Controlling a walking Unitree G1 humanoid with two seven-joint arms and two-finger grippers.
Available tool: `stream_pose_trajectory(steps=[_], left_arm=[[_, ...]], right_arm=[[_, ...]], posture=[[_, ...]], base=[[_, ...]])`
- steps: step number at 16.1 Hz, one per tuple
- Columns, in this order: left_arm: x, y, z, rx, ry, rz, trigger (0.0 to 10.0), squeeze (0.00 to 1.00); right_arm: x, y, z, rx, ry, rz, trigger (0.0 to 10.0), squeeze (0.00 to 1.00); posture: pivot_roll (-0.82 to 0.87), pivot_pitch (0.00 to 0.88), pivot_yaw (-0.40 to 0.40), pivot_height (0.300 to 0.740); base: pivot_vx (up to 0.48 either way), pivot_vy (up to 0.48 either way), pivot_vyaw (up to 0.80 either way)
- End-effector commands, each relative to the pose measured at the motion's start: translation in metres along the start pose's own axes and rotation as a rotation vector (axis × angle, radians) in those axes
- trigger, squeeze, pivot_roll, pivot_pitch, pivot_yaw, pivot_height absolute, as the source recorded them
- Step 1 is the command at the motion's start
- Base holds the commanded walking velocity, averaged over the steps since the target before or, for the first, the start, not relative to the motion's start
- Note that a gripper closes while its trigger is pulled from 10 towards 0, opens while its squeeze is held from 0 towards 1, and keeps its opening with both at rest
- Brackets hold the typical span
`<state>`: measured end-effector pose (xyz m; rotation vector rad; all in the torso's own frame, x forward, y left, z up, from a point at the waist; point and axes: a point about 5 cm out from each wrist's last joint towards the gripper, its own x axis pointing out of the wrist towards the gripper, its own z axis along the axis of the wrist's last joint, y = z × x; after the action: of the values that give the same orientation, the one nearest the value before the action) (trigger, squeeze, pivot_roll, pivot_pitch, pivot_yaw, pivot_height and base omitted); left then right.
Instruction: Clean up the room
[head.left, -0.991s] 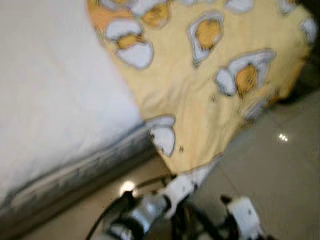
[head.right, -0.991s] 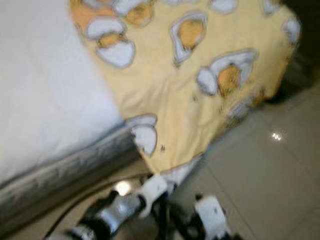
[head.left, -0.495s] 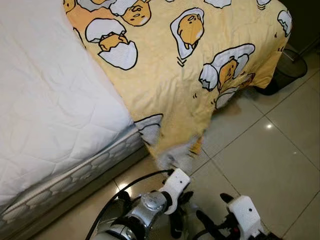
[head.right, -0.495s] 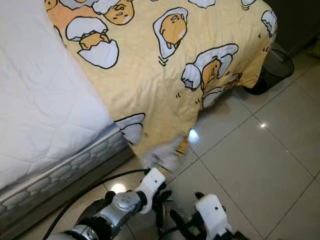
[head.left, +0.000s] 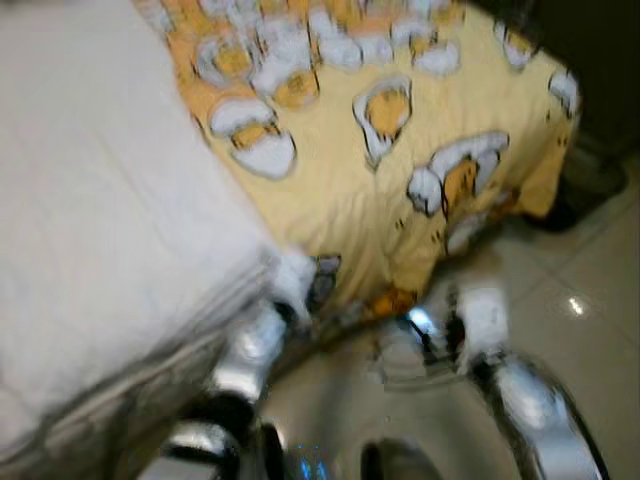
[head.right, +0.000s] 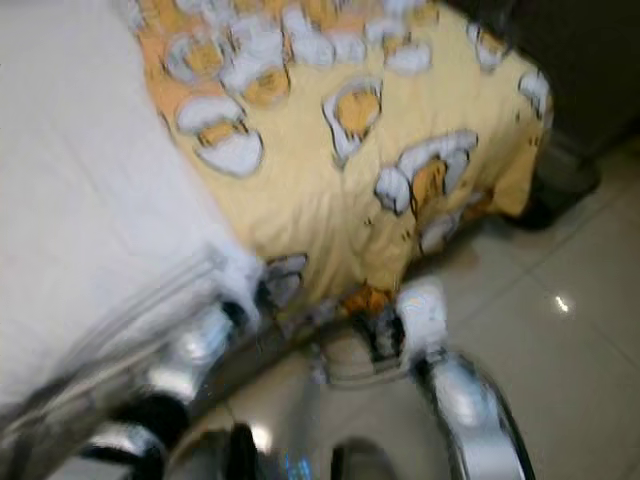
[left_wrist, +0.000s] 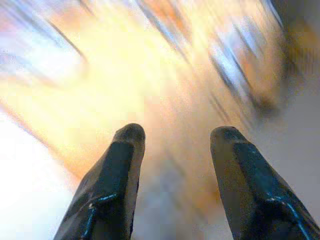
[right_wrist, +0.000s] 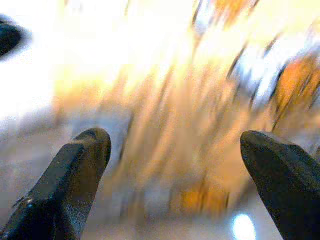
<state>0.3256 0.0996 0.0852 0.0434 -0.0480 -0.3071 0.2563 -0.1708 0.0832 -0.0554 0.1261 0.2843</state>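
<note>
White mattress (head.left: 90, 200) carries a yellow blanket (head.left: 350, 190); left gripper (left_wrist: 175, 137) and right gripper (right_wrist: 172, 142) spread wide, holding nothing.

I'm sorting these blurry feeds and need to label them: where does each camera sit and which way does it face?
Left eye and right eye: on the head, looking down at the yellow blanket, white mattress and tiled floor; both silver arms show.
Left wrist: along the open left claw toward the blanket.
Right wrist: along the open right claw, blanket ahead.
Every view shares the blanket.
</note>
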Motion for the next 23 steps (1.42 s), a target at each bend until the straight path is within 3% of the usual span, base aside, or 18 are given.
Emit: stream_pose_trajectory(steps=[1, 2, 3, 4, 7, 8, 9, 11, 16, 17, 19, 23], left_arm=[[-0.001, 0.019, 0.014, -0.025, -0.056, 0.106, 10.0, 0.00], [-0.005, 0.027, 0.014, -0.046, -0.056, 0.138, 10.0, 0.00], [-0.019, 0.037, 0.000, -0.022, 0.007, 0.194, 10.0, 0.00], [-0.022, 0.038, -0.008, -0.038, 0.046, 0.217, 10.0, 0.00], [-0.025, 0.028, -0.012, -0.013, 0.065, 0.217, 10.0, 0.00], [-0.023, 0.020, -0.011, 0.057, 0.087, 0.203, 10.0, 0.95], [-0.020, 0.012, -0.011, 0.049, 0.108, 0.142, 10.0, 1.00], [-0.015, 0.017, -0.009, 0.014, 0.114, 0.178, 10.0, 1.00], [-0.019, 0.028, -0.010, 0.035, 0.137, 0.196, 10.0, 1.00], [-0.018, 0.029, -0.008, 0.058, 0.129, 0.195, 10.0, 0.00], [-0.017, 0.030, -0.006, 0.047, 0.115, 0.193, 10.0, 0.00], [-0.033, 0.031, -0.013, -0.029, 0.114, 0.240, 10.0, 0.00]], right_arm=[[0.006, -0.011, 0.008, 0.046, -0.054, -0.084, 10.0, 0.00], [0.012, -0.014, 0.012, 0.057, -0.082, -0.109, 10.0, 0.00], [0.022, -0.018, 0.010, 0.070, -0.087, -0.145, 10.0, 0.00], [0.024, -0.017, 0.008, 0.073, -0.076, -0.141, 10.0, 0.00], [0.026, -0.011, 0.002, 0.058, -0.061, -0.113, 10.0, 0.00], [0.029, -0.005, -0.005, 0.048, -0.045, -0.074, 10.0, 0.00], [0.032, -0.003, -0.007, 0.048, -0.049, -0.074, 10.0, 0.00], [0.038, 0.001, -0.009, 0.066, -0.057, -0.082, 10.0, 0.00], [0.042, 0.009, -0.018, 0.133, -0.054, -0.085, 10.0, 0.00], [0.044, 0.011, -0.018, 0.139, -0.065, -0.078, 10.0, 0.00], [0.046, 0.013, -0.017, 0.140, -0.071, -0.082, 10.0, 0.00], [0.040, 0.008, -0.016, 0.118, -0.098, -0.094, 10.0, 0.00]], posture=[[-0.05, 0.000, 0.030, 0.740], [-0.04, 0.000, 0.039, 0.740], [-0.03, 0.000, 0.044, 0.740], [-0.03, 0.000, 0.042, 0.740], [-0.03, 0.000, 0.031, 0.740], [-0.03, 0.000, 0.030, 0.740], [-0.03, 0.000, 0.036, 0.740], [-0.02, 0.000, 0.046, 0.740], [-0.01, 0.000, 0.064, 0.740], [-0.01, 0.000, 0.064, 0.740], [0.00, 0.000, 0.061, 0.740], [0.00, 0.000, 0.042, 0.740]], base=[[0.000, 0.000, 0.00], [0.000, 0.000, 0.00], [0.000, 0.000, 0.67], [0.000, -0.480, 0.66], [0.000, -0.480, 0.60], [0.000, 0.000, 0.59], [0.000, 0.000, 0.54], [0.000, 0.000, 0.51], [0.000, 0.000, 0.50], [0.000, 0.000, 0.46], [0.000, 0.000, 0.46], [0.000, -0.480, 0.45]])
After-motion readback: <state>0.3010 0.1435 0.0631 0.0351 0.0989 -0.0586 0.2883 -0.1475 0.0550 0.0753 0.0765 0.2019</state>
